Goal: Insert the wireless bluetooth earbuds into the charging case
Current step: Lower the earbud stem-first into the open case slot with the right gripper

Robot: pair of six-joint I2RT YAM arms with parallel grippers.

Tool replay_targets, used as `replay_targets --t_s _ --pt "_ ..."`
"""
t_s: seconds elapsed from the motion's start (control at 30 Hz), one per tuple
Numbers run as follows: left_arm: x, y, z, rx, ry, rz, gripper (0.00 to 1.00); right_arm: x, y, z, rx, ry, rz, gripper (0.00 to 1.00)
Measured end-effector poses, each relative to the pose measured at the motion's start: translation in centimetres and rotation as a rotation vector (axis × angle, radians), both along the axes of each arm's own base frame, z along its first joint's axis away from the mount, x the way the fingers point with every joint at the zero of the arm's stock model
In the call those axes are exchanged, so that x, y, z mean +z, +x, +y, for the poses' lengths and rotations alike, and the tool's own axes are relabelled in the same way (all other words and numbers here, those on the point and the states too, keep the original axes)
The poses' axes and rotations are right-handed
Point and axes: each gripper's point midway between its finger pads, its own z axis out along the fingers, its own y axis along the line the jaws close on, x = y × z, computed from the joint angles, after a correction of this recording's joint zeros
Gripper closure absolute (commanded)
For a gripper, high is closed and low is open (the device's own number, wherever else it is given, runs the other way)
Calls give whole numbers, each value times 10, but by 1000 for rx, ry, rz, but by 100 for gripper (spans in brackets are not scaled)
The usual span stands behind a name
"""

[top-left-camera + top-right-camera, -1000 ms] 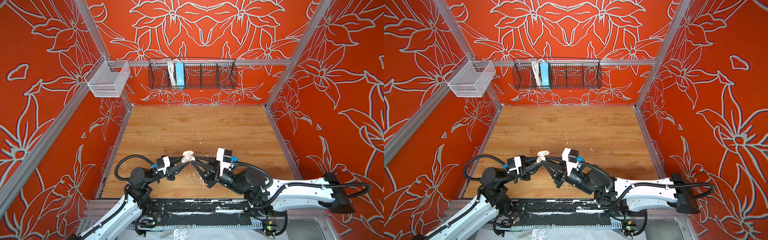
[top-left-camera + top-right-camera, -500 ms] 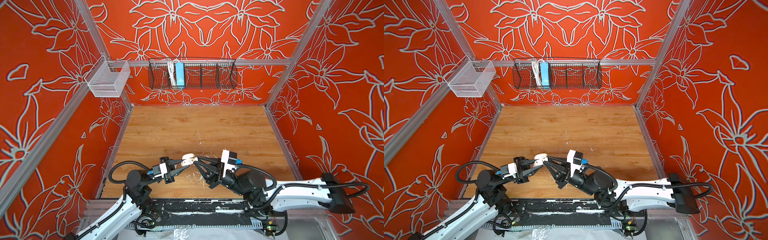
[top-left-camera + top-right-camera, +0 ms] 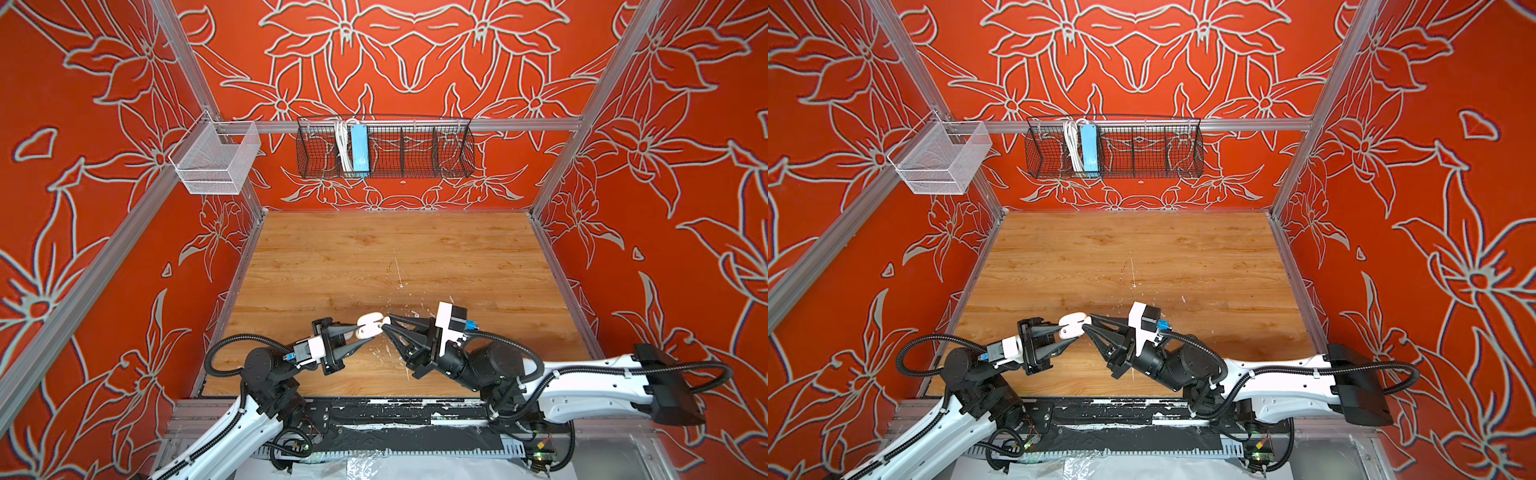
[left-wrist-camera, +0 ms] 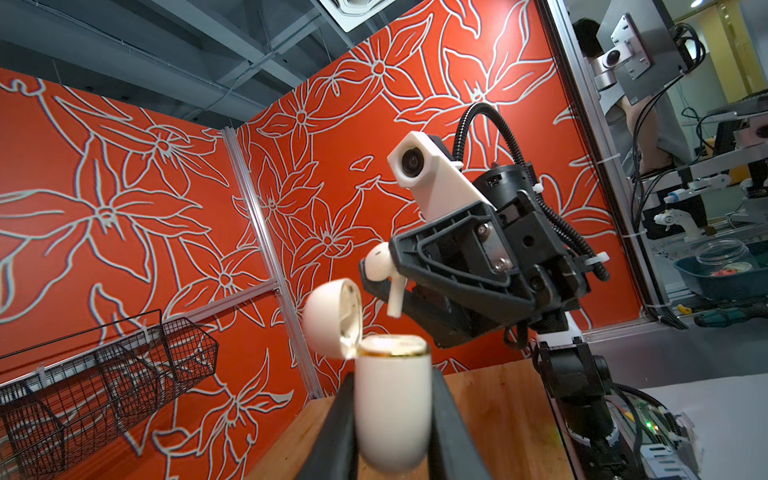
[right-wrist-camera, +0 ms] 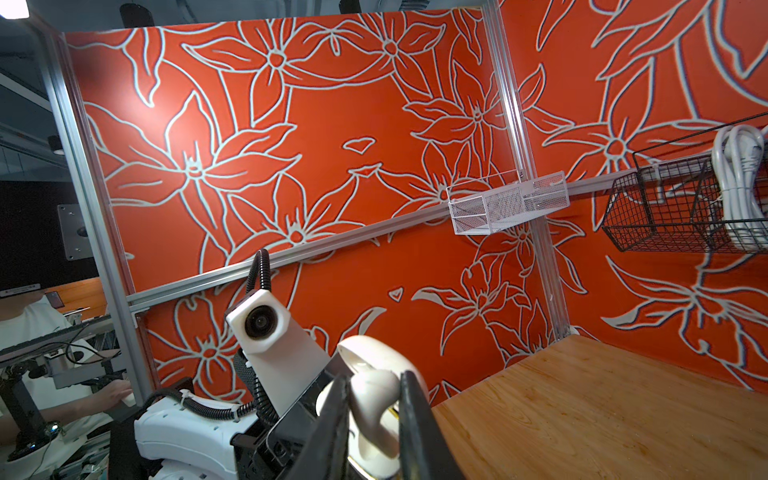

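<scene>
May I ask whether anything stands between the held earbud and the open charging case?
Nothing visible does: the earbud points stem-first toward the open charging case, whose lid is swung aside.

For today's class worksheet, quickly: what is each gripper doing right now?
Left gripper: shut on the charging case, whose lid is open.
Right gripper: shut on one earbud.

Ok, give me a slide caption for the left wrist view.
Left end effector grips the open case; right end effector holds an earbud close by.
</scene>
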Motion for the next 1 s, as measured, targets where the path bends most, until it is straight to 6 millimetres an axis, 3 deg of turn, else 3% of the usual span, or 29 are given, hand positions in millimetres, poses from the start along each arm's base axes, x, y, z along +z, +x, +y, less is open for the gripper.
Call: replay_targets --t_s 1.0 --pt "-1 -1 2 -14 -6 42 100 -9 5 9 -20 -1 8 87"
